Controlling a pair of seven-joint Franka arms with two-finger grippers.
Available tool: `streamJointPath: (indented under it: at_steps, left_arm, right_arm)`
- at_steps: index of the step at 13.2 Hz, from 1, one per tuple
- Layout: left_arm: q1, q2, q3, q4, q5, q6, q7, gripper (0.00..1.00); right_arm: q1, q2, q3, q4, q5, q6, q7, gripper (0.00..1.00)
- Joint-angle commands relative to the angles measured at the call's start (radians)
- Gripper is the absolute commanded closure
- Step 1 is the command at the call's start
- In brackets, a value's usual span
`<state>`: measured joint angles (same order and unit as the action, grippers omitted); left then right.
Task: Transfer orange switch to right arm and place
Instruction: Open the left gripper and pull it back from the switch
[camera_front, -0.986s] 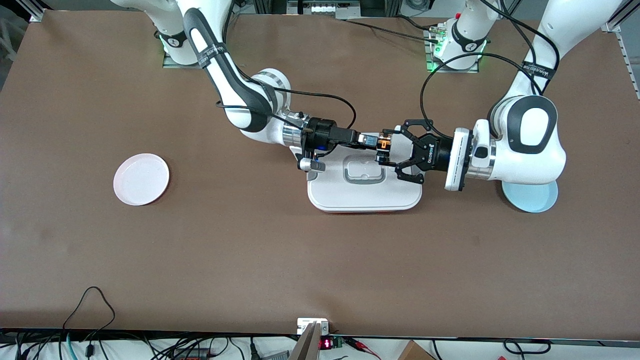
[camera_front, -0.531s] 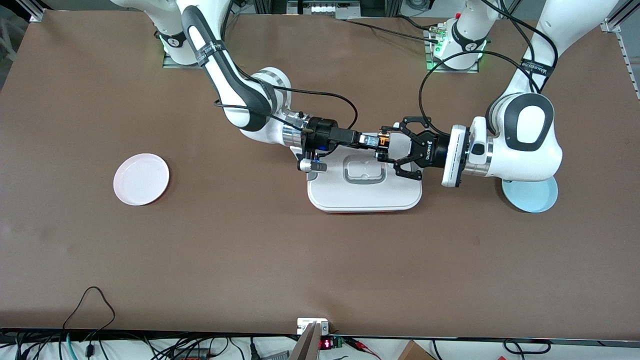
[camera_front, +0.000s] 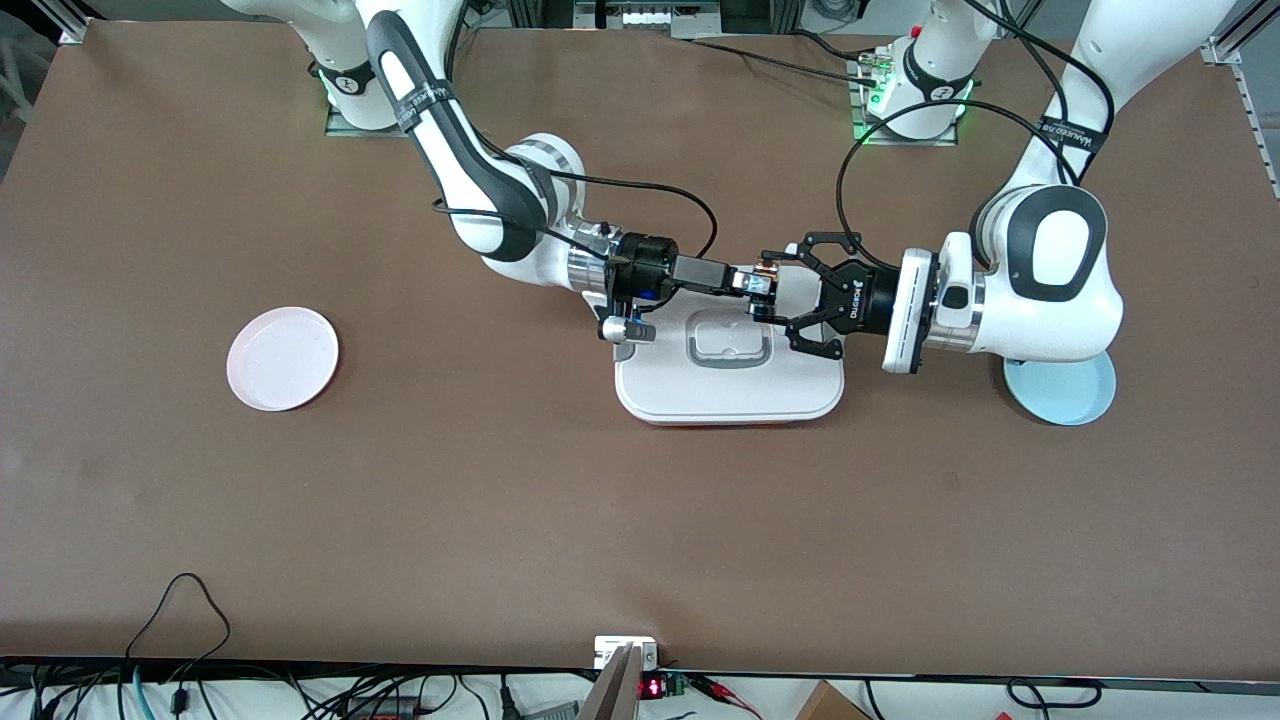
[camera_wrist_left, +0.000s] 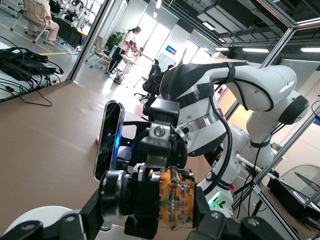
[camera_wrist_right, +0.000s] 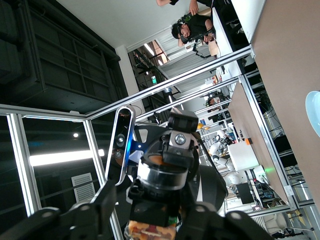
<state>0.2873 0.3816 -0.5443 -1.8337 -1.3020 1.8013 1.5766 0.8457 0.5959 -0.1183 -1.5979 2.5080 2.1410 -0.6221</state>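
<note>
1. orange switch (camera_front: 764, 283) is up in the air between the two grippers, over the edge of the white lidded container (camera_front: 730, 390) that lies toward the robot bases.
2. left wrist view shows the switch (camera_wrist_left: 175, 202) close up: orange body with circuit-like detail, black parts on both sides of it.
3. left gripper (camera_front: 779, 297) clenched on the switch, coming in from the left arm's end of the table, black open-linkage fingers (camera_front: 782, 252) level and pointing at the right gripper.
4. right gripper (camera_front: 742, 282) tip to tip with the left one, slim black fingers right at the switch; frames don't show whether they clamp it yet, cannot tell.
5. right wrist view: switch (camera_wrist_right: 150, 231) in line with the right gripper, left gripper's black body just past it.
6. white container sits on the table below both grippers, grey handle recess (camera_front: 729, 349) in its lid.
7. pink plate (camera_front: 282, 358) on the table well apart from the grippers, toward the right arm's end.
8. light blue plate (camera_front: 1062, 395) toward the left arm's end, partly under the left arm's wrist.
</note>
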Motion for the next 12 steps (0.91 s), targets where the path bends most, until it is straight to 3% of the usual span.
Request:
streamJointPath:
  at_steps: [1, 2, 3, 4, 8, 12]
  left_arm:
    - [0.015, -0.035, -0.009, -0.038, -0.03, 0.007, 0.04, 0.84]
    - [0.016, -0.035, -0.011, -0.039, -0.03, 0.006, 0.042, 0.79]
    - [0.016, -0.035, -0.011, -0.039, -0.03, 0.006, 0.042, 0.49]
    - [0.018, -0.042, -0.011, -0.038, -0.031, 0.004, 0.04, 0.01]
    - [0.035, -0.052, -0.011, -0.033, -0.03, -0.002, 0.014, 0.0]
    - [0.07, -0.099, -0.003, -0.024, -0.011, -0.085, -0.162, 0.0]
  right_arm:
    - [0.009, 0.012, -0.004, 0.019, 0.015, 0.007, -0.036, 0.68]
    - [0.009, 0.013, -0.004, 0.019, 0.015, 0.007, -0.038, 0.78]
    - [0.009, 0.013, -0.004, 0.019, 0.015, 0.007, -0.039, 0.88]
    - [0.007, 0.013, -0.004, 0.019, 0.015, 0.007, -0.039, 0.96]
    - [-0.008, 0.012, -0.007, 0.019, 0.012, 0.005, -0.039, 1.0]
    - [-0.051, -0.011, -0.02, 0.009, -0.036, -0.001, -0.045, 1.0]
